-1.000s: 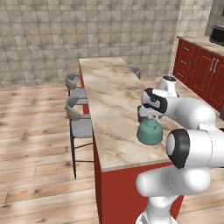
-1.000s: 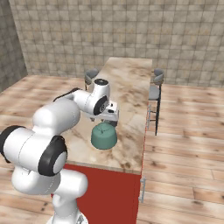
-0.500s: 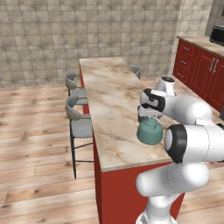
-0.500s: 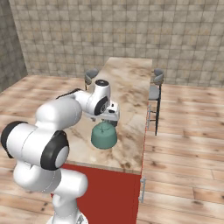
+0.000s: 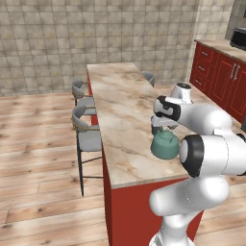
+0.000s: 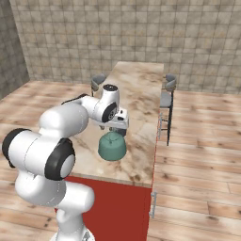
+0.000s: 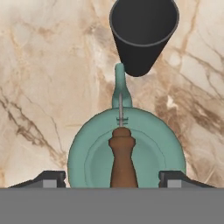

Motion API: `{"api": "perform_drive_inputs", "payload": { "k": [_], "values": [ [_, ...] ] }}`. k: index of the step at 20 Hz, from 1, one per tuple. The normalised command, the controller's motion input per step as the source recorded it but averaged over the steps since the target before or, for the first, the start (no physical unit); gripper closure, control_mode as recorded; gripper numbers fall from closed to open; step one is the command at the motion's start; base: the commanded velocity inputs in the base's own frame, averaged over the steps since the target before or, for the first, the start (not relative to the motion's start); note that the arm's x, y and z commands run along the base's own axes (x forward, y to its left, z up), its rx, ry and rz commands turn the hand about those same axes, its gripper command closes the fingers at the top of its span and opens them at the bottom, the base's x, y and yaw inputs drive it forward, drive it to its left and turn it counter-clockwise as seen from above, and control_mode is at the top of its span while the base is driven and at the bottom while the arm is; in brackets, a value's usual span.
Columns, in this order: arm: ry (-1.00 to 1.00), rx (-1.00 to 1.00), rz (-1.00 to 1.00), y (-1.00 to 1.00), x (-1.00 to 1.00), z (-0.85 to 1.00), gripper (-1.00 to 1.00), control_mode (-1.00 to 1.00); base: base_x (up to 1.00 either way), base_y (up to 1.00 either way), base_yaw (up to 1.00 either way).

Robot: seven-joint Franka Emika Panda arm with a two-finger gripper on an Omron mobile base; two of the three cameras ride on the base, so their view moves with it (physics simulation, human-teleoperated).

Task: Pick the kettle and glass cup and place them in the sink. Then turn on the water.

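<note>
Left base view: kettle [image 5: 164,144] sits upright on the marble island counter [image 5: 120,105], near its front right part, at about 4 o'clock from the counter's middle. The gripper [image 5: 162,128] hangs right over it, at the kettle's 12 o'clock. Nothing lifted yet by the look of it; both things are on the counter, so the whole task is left: two picks, two placements, then the water. Two bar stools [image 5: 87,136] stand along the counter's left edge.

Right base view: kettle [image 6: 112,146] near the counter's front end, hand directly above it at 12 o'clock, the glass cup tucked behind the hand and hard to make out. Whether the fingers grip anything cannot be told here.

Hand view: looking straight down on the kettle [image 7: 144,153]. Its spout points to 12 o'clock, toward the glass cup [image 7: 143,37], which stands just beyond the spout tip, open mouth up. The brown handle [image 7: 122,159] runs 6 to 12 o'clock along the same line, so the kettle's long axis is spout-to-handle. Finger tips [image 7: 177,178] sit spread at 4 and 8 o'clock, wide of the handle, holding nothing: released.
</note>
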Motion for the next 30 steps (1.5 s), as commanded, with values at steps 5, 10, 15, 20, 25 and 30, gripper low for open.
{"api": "perform_drive_inputs", "payload": {
  "k": [5,10,15,20,25,30],
  "values": [
    [0.00,0.00,0.00,0.00,0.00,0.00,1.00,-1.00,0.00,0.00,0.00],
    [0.00,0.00,0.00,0.00,0.00,0.00,1.00,-1.00,0.00,0.00,0.00],
    [0.00,0.00,0.00,0.00,0.00,0.00,1.00,-1.00,0.00,0.00,0.00],
    [0.00,0.00,0.00,0.00,-0.05,0.10,1.00,-1.00,0.00,0.00,0.00],
    [0.00,0.00,0.00,0.00,-0.37,0.13,1.00,-1.00,0.00,0.00,0.00],
    [-0.02,0.00,0.00,0.00,-0.34,0.31,1.00,-1.00,0.00,0.00,0.00]
  ]
}}
